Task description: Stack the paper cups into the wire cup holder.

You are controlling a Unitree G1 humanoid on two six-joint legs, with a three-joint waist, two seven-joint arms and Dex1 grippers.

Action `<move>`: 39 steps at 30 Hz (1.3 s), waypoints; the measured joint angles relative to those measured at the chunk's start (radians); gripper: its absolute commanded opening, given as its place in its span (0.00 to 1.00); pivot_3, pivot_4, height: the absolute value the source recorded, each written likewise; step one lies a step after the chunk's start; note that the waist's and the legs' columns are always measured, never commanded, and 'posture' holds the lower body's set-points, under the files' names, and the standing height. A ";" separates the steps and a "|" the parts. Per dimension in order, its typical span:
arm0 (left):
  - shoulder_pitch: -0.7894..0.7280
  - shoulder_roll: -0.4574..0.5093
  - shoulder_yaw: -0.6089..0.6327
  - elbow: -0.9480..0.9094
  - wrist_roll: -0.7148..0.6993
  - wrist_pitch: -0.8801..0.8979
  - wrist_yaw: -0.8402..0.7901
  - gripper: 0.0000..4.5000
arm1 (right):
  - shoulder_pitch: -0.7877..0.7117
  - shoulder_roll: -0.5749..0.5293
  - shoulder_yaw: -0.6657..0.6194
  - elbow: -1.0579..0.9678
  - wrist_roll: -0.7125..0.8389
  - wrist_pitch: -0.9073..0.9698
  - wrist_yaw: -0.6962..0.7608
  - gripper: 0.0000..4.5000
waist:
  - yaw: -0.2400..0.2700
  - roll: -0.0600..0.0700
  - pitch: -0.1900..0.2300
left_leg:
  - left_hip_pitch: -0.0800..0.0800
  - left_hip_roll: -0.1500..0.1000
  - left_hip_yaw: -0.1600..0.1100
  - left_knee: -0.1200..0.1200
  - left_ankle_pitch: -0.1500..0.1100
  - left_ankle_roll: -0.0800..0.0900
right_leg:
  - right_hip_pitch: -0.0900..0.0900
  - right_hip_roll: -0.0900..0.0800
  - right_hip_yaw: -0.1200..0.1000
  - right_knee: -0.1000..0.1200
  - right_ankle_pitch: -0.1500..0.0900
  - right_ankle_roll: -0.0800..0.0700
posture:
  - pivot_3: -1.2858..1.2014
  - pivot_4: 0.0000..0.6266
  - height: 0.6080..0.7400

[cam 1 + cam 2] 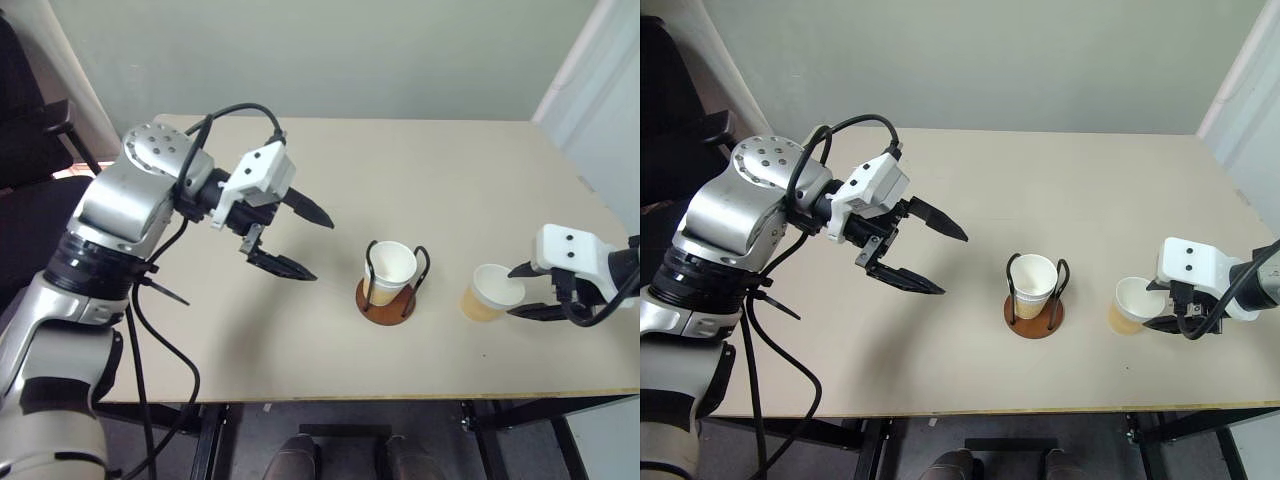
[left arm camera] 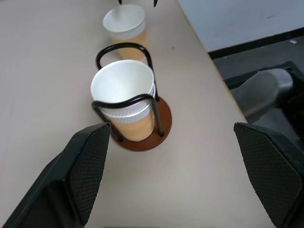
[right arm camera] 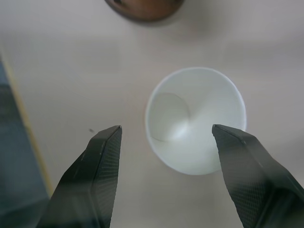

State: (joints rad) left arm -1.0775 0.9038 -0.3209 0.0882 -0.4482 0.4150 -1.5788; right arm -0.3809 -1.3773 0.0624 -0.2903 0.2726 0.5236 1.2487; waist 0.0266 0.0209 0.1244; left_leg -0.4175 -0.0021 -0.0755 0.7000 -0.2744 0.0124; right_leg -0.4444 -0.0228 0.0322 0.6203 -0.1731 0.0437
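The wire cup holder (image 1: 385,303), a reddish-brown disc with black wire loops, stands on the table right of centre. Two paper cups (image 1: 393,264) sit nested in it, tan outside and white inside; their stacked rims (image 2: 124,88) show in the left wrist view. A third paper cup (image 1: 489,293) stands upright on the table to the holder's right. My right gripper (image 1: 512,292) is open astride that cup, one finger (image 3: 97,171) to each side, with the cup (image 3: 195,126) close to one finger. My left gripper (image 1: 320,248) hangs wide open and empty above the table, left of the holder.
The tan table (image 1: 300,340) has its front edge (image 1: 400,394) close below the holder and the loose cup. A black chair (image 1: 25,110) stands off the table's far left corner. Black cables (image 1: 150,330) loop from my left arm.
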 measured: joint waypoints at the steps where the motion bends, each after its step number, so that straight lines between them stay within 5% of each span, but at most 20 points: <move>1: 0.000 0.002 0.008 0.000 0.007 0.000 0.001 0.99 | -0.010 0.010 0.015 0.007 -0.013 -0.009 0.002 0.70 | 0.000 0.000 0.000 | 0.000 0.000 0.000 0.000 0.000 0.000 | 0.000 0.000 0.000 0.000 0.000 0.000 | 0.52 0.24 1.00; 8: 0.005 -0.002 0.022 -0.001 0.057 0.006 0.008 0.99 | -0.073 0.071 0.138 0.046 -0.146 -0.080 0.038 0.70 | 0.000 0.000 0.000 | 0.000 0.000 0.000 0.000 0.000 0.000 | 0.000 0.000 0.000 -0.001 0.000 0.000 | 0.52 0.24 1.00; 11: 0.009 -0.003 0.023 -0.001 0.066 0.003 0.007 1.00 | -0.084 0.087 0.156 0.046 -0.176 -0.090 0.051 0.57 | -0.001 0.000 0.000 | 0.000 0.000 0.000 -0.001 0.000 0.000 | 0.000 0.000 0.000 -0.001 0.000 0.000 | 0.52 0.24 1.00; 18: 0.011 -0.003 0.033 -0.001 0.087 -0.006 0.006 1.00 | -0.085 0.113 0.158 0.048 -0.220 -0.111 0.068 0.02 | -0.001 0.000 0.000 | -0.001 0.000 0.000 -0.001 0.000 0.000 | 0.000 0.000 0.000 -0.002 0.000 0.000 | 0.52 0.24 1.00; 30: 0.016 -0.001 0.036 0.000 0.100 -0.014 0.003 1.00 | -0.101 0.078 0.097 0.052 -0.189 -0.110 0.125 0.01 | -0.001 0.000 0.000 | -0.001 0.000 0.000 -0.001 0.000 0.000 | 0.000 0.000 0.000 -0.003 0.000 0.000 | 0.52 0.24 1.00; 39: 0.036 0.006 0.044 0.010 0.076 -0.039 -0.001 1.00 | -0.624 0.126 0.091 0.003 -0.018 0.007 0.329 0.01 | -0.014 0.000 0.000 | -0.001 0.001 -0.002 -0.003 0.000 -0.001 | -0.002 0.001 -0.001 -0.002 -0.002 -0.005 | 0.52 0.24 1.00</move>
State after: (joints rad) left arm -1.0410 0.9095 -0.2772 0.0982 -0.3720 0.3759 -1.5795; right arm -1.0048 -1.2510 0.1536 -0.2870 0.2543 0.5305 1.5775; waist 0.0122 0.0204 0.1244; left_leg -0.4188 -0.0012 -0.0773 0.6970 -0.2744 0.0118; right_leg -0.4462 -0.0214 0.0311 0.6180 -0.1753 0.0386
